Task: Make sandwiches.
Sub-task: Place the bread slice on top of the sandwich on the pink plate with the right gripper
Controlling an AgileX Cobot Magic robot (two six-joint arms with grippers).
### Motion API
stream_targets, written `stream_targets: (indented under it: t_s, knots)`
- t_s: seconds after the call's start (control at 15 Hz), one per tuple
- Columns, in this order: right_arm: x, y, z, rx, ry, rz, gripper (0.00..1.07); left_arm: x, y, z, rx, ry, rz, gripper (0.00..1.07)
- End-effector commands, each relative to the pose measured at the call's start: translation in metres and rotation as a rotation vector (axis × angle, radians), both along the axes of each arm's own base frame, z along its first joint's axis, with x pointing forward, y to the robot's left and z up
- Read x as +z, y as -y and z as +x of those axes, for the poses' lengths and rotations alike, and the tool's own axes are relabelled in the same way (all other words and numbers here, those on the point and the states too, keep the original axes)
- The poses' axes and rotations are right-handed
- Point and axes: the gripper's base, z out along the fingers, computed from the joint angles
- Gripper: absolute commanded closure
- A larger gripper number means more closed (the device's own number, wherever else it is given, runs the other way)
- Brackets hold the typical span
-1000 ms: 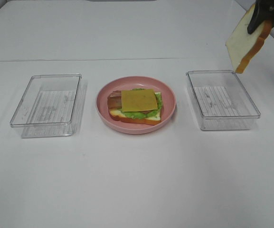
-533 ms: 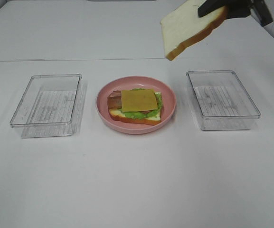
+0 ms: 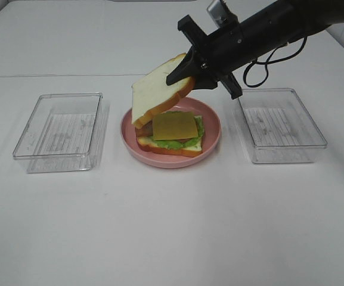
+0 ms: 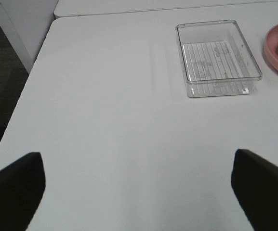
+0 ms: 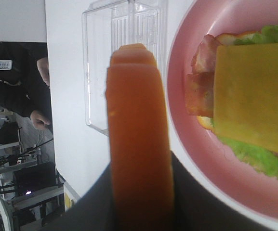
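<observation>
In the last second I've swung my right pincer (image 3: 186,70), clamped on the white orange-crusted bread slice (image 3: 155,90), across; the slice now hangs tilted over the cheese-topped open sandwich (image 3: 170,134) below on the round pink plate (image 3: 213,122), ready for capping. Left pincer (image 4: 139,187) rests spread.

Plate (image 3: 212,140) between two containers (image 3: 58,132)

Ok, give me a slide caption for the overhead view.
Right gripper lowers top bread slice over open sandwich on pink plate.
</observation>
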Motion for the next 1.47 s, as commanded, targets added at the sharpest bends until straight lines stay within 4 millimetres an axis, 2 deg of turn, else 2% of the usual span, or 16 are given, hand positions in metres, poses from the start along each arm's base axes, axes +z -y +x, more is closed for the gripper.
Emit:
stream_targets:
  t_s: [0.07, 0.13, 0.27, 0.47, 0.73, 1.0, 1.07, 1.13, 1.2, 1.27, 1.33, 1.47]
  knots:
    - [-0.007, -0.006, 0.014, -0.019, -0.010, 0.031, 1.07, -0.001, 0.001, -0.002, -0.007, 0.021, -0.008, 0.09]
    - [-0.015, -0.009, 0.025, -0.020, -0.020, 0.033, 1.07, -0.001, 0.001, -0.002, -0.007, 0.021, -0.008, 0.09]
    - [-0.020, -0.010, 0.029, -0.028, -0.045, 0.031, 1.07, -0.001, 0.001, -0.002, -0.007, 0.021, -0.008, 0.09]
    - [-0.030, -0.009, 0.029, -0.023, -0.065, 0.016, 1.07, -0.001, 0.001, -0.002, -0.007, 0.021, -0.008, 0.09]
    - [-0.055, -0.008, 0.029, -0.019, -0.117, -0.024, 1.07, -0.001, 0.001, -0.002, -0.007, 0.021, -0.008, 0.09]
    - [-0.060, -0.003, 0.028, -0.001, -0.118, -0.099, 1.07, -0.001, 0.001, -0.002, -0.007, 0.021, -0.008, 0.09]
    - [-0.060, -0.003, 0.028, 0.001, -0.117, -0.103, 1.03, -0.001, 0.001, -0.002, -0.007, 0.021, -0.008, 0.09]
    - [-0.060, -0.002, 0.028, 0.005, -0.115, -0.109, 0.88, -0.001, 0.001, -0.002, -0.007, 0.021, -0.008, 0.09]
    - [-0.058, -0.002, 0.027, 0.000, -0.115, -0.110, 0.65, -0.001, 0.001, -0.002, -0.007, 0.021, -0.008, 0.09]
    - [-0.049, -0.002, 0.028, -0.009, -0.104, -0.104, 0.32, -0.001, 0.001, -0.002, -0.007, 0.021, -0.008, 0.09]
    - [-0.045, -0.002, 0.028, -0.002, -0.088, -0.111, 0.23, -0.001, 0.001, -0.002, -0.007, 0.021, -0.008, 0.09]
    - [-0.038, 0.000, 0.029, 0.013, -0.063, -0.142, 0.23, -0.001, 0.001, -0.002, -0.006, 0.021, -0.007, 0.09]
